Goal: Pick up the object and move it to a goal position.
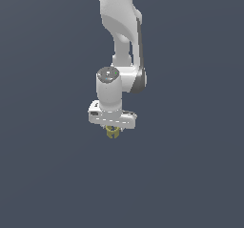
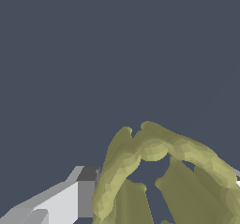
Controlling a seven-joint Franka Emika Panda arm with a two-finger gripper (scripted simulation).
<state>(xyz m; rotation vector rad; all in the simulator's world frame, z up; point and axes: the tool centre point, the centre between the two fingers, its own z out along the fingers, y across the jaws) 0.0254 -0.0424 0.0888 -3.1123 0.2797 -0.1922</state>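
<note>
No text, label, brand, number or sign can be read in either view. The tabletop and the object are plain, without any writing or marks on them.

surface: tabletop (image 1: 190,174), plain dark slate-blue | extent: fills the exterior view from left to right, near to far | texture: flat, uniform, unmarked | wrist view: same dark tabletop (image 2: 93,54) as backdrop
</note>
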